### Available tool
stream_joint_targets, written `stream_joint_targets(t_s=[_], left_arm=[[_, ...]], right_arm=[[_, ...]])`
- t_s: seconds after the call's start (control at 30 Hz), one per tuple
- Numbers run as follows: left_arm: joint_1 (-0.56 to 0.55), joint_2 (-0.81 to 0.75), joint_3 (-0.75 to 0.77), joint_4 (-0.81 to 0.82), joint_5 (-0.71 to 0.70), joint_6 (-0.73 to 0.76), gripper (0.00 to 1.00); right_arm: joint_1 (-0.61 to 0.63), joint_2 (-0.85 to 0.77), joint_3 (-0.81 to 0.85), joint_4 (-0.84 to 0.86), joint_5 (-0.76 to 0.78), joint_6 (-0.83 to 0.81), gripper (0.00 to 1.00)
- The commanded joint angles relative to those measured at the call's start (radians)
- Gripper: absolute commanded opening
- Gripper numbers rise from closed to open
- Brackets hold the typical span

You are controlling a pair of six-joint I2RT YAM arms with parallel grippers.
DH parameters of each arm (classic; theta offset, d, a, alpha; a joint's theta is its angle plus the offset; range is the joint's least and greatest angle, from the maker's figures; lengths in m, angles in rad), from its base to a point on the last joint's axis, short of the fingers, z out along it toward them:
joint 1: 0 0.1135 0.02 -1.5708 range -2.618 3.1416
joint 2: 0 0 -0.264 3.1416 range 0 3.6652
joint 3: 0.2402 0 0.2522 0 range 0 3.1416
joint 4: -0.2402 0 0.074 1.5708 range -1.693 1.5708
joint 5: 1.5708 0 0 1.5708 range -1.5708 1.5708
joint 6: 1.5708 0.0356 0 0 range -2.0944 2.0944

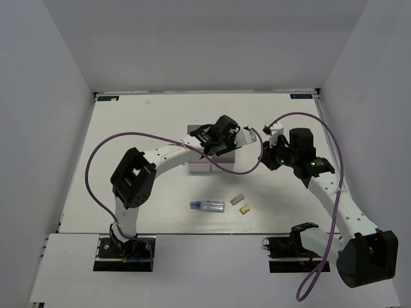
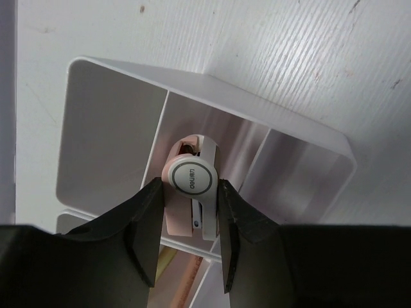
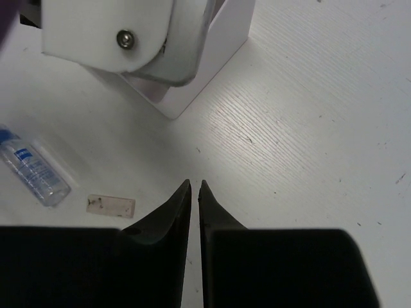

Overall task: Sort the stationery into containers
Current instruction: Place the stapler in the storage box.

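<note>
My left gripper [image 2: 190,192] is shut on a pink-and-white mini stapler and holds it over the middle compartment of a white container [image 2: 212,80]. From above, the left gripper [image 1: 221,138] hides most of the containers [image 1: 198,168]. A yellow stick and a pink stick [image 2: 183,279] lie in a compartment below the fingers. On the table lie a silver-blue tube [image 1: 207,205], a grey eraser [image 1: 238,199] and a tan eraser [image 1: 244,208]. My right gripper [image 3: 195,185] is shut and empty above bare table, right of the container [image 3: 221,38]; it shows from above too [image 1: 263,153].
The right wrist view shows the tube [image 3: 32,170] and an eraser [image 3: 111,205] to the left of its fingers. White walls enclose the table on three sides. Purple cables loop off both arms.
</note>
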Motion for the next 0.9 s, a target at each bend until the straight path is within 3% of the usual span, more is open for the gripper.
stream_joint_targets(t_s=[0.0, 0.13, 0.2, 0.37, 0.47, 0.7, 0.83, 0.87], left_arm=[[0.012, -0.047, -0.018, 0.009, -0.010, -0.016, 0.27], [0.015, -0.048, -0.025, 0.021, -0.016, -0.027, 0.41], [0.015, -0.048, -0.026, 0.024, -0.017, -0.024, 0.41], [0.015, -0.051, -0.015, 0.030, -0.025, -0.030, 0.65], [0.015, -0.048, 0.002, 0.027, -0.030, -0.033, 0.69], [0.013, -0.065, 0.034, 0.022, -0.017, -0.058, 0.64], [-0.005, -0.134, 0.022, 0.050, -0.030, -0.087, 0.51], [-0.007, -0.145, 0.018, 0.058, -0.037, -0.100, 0.45]], right_arm=[[-0.002, -0.015, -0.003, 0.034, -0.032, -0.004, 0.12], [-0.005, -0.015, -0.006, 0.035, -0.032, -0.006, 0.12], [-0.005, -0.014, -0.006, 0.034, -0.033, -0.006, 0.12], [-0.005, -0.011, -0.004, 0.034, -0.035, -0.006, 0.12], [-0.008, -0.009, -0.004, 0.032, -0.038, -0.006, 0.12], [-0.008, -0.009, -0.004, 0.029, -0.039, -0.007, 0.12], [-0.010, -0.011, -0.008, 0.028, -0.050, -0.010, 0.12], [-0.010, -0.011, -0.006, 0.026, -0.056, -0.009, 0.17]])
